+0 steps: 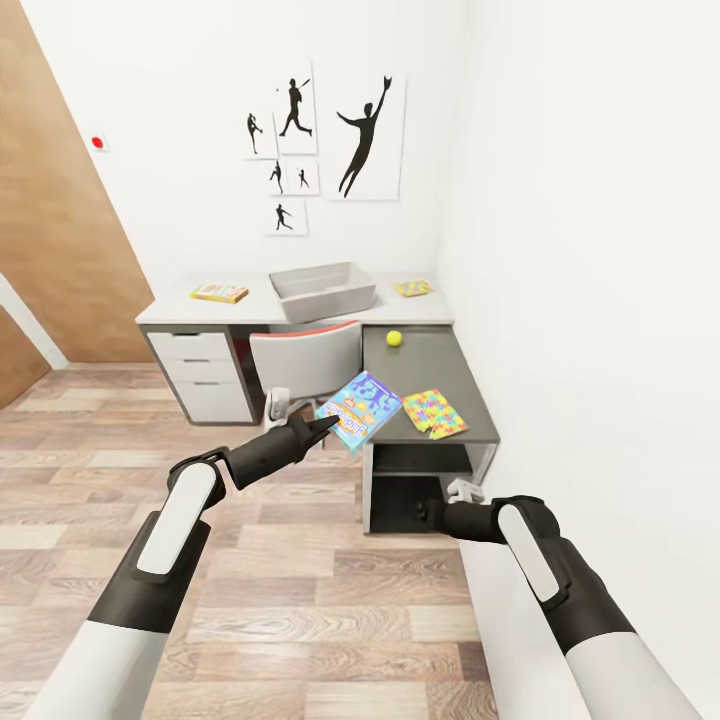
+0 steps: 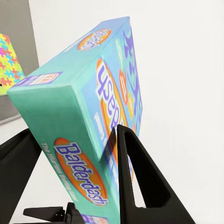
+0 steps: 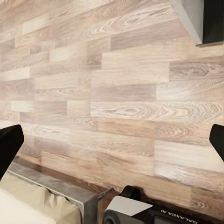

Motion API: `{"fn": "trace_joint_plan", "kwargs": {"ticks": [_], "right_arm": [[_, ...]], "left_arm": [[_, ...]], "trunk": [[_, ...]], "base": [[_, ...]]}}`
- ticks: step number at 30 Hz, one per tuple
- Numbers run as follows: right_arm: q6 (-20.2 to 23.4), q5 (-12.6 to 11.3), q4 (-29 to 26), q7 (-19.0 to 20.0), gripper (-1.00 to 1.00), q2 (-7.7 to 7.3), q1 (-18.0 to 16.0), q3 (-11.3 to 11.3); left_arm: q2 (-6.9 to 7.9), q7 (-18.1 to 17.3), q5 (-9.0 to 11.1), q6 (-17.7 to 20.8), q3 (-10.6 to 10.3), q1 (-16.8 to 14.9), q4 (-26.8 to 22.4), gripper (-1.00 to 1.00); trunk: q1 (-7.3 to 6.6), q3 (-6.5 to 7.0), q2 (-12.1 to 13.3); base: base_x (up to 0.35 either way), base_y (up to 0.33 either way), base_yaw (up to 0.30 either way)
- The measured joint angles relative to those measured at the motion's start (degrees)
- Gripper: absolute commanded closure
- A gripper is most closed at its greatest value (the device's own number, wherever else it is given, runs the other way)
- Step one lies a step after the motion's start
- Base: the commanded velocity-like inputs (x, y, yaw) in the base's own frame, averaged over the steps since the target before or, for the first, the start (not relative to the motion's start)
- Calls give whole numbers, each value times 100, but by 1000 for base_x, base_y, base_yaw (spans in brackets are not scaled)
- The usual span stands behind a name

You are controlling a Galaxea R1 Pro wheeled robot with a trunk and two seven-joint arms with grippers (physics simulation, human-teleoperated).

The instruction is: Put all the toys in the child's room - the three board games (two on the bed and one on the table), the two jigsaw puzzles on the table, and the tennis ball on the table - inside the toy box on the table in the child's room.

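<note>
One light-blue board game (image 1: 359, 408) is clamped between the fingers of the left gripper (image 1: 325, 422), with the toy box (image 1: 322, 289) well beyond it on the table (image 1: 420, 372), while the right gripper (image 1: 425, 515) is spread open.

The table (image 1: 300, 310) stands in the room's far right corner, its long section against the back wall, its wing (image 1: 425, 385) running forward along the right wall. The toy box (image 1: 322, 290) sits on the long section, near the middle. A board game (image 1: 219, 293) lies to the left of the toy box; a jigsaw puzzle (image 1: 413, 288) lies to its right, near the corner. The tennis ball (image 1: 394, 338) rests on the wing, at the rear. A second jigsaw puzzle (image 1: 434, 413) lies on the wing, nearer the front edge. A chair (image 1: 305, 362) stands in front of the long section, below the toy box. A second board game (image 1: 358, 409) is held off the table by the left gripper (image 1: 325, 424), at the wing's left edge, just left of the second jigsaw puzzle.
</note>
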Motion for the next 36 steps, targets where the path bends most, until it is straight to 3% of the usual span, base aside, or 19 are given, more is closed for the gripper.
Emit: {"fn": "trace_joint_plan", "kwargs": {"ticks": [36], "right_arm": [[94, -17, 0, 4, -100, -5, -4, -17]], "left_arm": [[-4, 0, -9, 4, 0, 0, 3, 100]], "trunk": [[0, 288, 1]], "base": [[0, 0, 0]]}}
